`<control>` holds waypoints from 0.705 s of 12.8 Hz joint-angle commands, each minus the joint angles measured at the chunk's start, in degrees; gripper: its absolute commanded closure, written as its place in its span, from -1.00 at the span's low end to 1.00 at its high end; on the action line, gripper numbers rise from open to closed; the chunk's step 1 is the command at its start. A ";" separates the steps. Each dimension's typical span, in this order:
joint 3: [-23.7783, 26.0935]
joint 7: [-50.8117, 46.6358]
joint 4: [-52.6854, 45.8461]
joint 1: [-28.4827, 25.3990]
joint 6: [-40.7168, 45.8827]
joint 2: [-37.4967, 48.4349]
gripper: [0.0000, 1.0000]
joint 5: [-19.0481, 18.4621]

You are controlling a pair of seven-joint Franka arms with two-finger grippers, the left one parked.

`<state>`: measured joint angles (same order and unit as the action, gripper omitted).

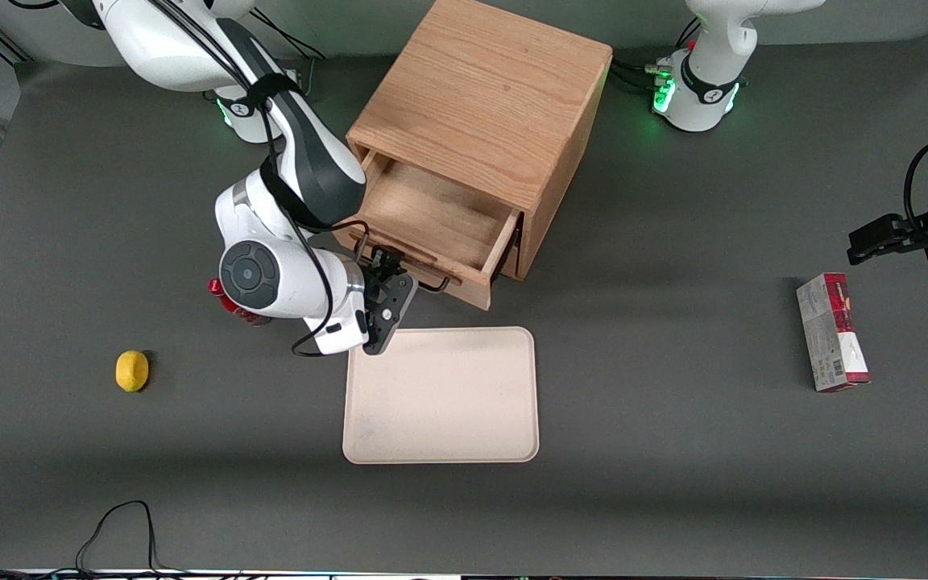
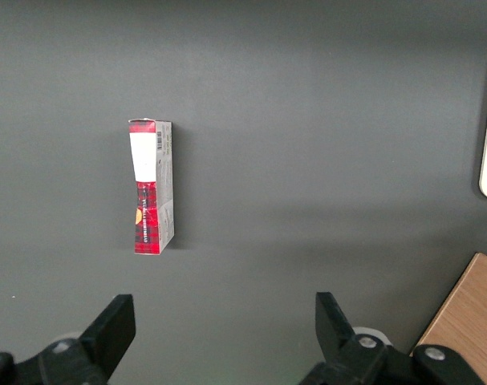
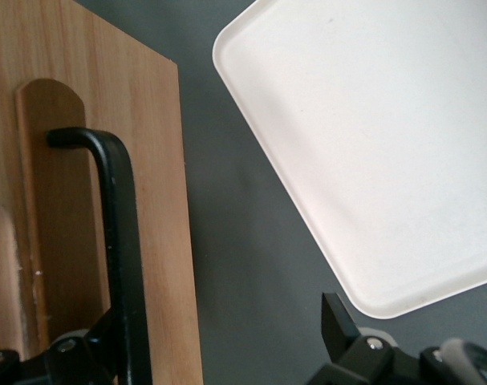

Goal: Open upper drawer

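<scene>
Since the upper drawer (image 1: 432, 221) is already drawn well out of the cabinet (image 1: 484, 113), its black handle (image 3: 119, 241) is seen by the left jaw of the open gripper (image 1: 387, 278), its bar not crossing the gap.

cabinet (image 1: 486, 89): light oak grain
upper drawer (image 1: 440, 221): pale wood, black wire handle (image 3: 119, 241)
gripper (image 1: 387, 302): black
tray (image 1: 441, 395): plain cream
lemon (image 1: 132, 370): yellow
box (image 1: 832, 332): red and grey
table (image 1: 673, 451): dark grey
</scene>
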<state>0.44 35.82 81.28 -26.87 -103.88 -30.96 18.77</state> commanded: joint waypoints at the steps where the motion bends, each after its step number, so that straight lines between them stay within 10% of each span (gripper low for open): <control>1: 0.35 1.27 -3.84 0.85 -0.01 -2.26 -1.00 -0.75; 9: 0.35 1.71 -7.36 2.70 0.08 -4.28 -1.00 -0.67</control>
<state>0.41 36.36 76.94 -24.93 -103.89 -33.49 18.77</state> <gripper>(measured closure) 0.000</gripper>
